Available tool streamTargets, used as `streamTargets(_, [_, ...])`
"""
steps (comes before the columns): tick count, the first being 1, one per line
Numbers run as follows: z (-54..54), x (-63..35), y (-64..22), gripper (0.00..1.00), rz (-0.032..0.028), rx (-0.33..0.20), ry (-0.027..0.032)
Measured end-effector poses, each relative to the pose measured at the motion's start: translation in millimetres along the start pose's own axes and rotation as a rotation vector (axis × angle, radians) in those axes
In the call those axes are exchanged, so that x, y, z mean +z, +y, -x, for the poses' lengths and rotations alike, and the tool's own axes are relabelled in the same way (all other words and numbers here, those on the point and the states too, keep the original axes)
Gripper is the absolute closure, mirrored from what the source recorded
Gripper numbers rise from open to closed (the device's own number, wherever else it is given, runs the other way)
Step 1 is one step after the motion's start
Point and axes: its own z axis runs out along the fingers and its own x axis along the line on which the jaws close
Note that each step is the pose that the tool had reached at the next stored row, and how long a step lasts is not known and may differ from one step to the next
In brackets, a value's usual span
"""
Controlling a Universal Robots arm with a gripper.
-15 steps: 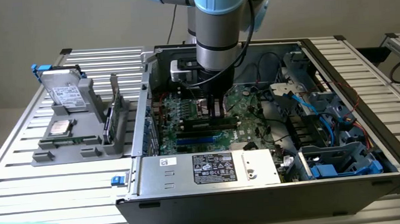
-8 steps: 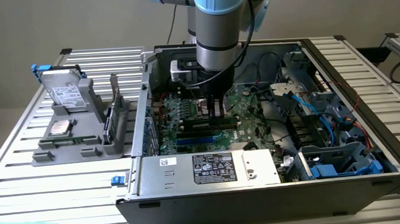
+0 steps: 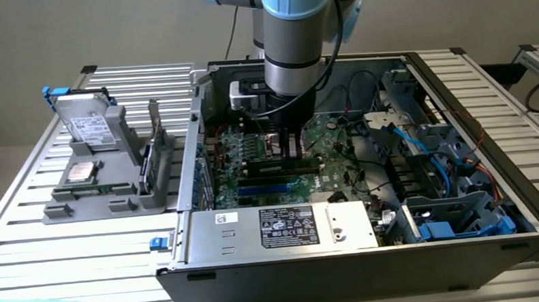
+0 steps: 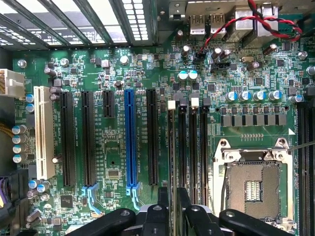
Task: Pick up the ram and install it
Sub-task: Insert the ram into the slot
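The ram [image 4: 171, 157] shows edge-on as a thin dark strip running out from between my fingers, lined up along the outermost of the black memory slots [image 4: 182, 147], the one next to the PCI slots. Whether it is seated or just above the slot I cannot tell. My gripper [image 4: 172, 204] is still partly open around the ram, with one black finger on each side of it. In the exterior view the gripper [image 3: 286, 147] reaches down inside the open computer case to the green motherboard [image 3: 333, 138].
A blue expansion slot [image 4: 130, 137] and several black ones lie beside the memory slots, with the CPU socket [image 4: 253, 182] on the other side. The power supply [image 3: 282, 227], a drive cage with blue cables [image 3: 454, 218] and case walls surround the arm. A grey tray [image 3: 97, 165] holds drives at the exterior view's left.
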Motion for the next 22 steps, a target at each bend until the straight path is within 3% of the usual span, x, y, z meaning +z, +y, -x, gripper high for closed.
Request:
streamTargets(2, [0.0, 0.0, 0.0, 0.87, 0.0001, 0.000, 0.0001])
streamTargets(9, [0.0, -0.4, 0.0, 0.87, 0.0000, 0.000, 0.0002])
streamTargets(15, [-0.1, -3.7, 0.4, 0.87, -0.0003, 0.000, 0.0068])
streamTargets(22, [-0.1, -3.5, 0.4, 0.87, -0.0004, -0.011, 0.0072])
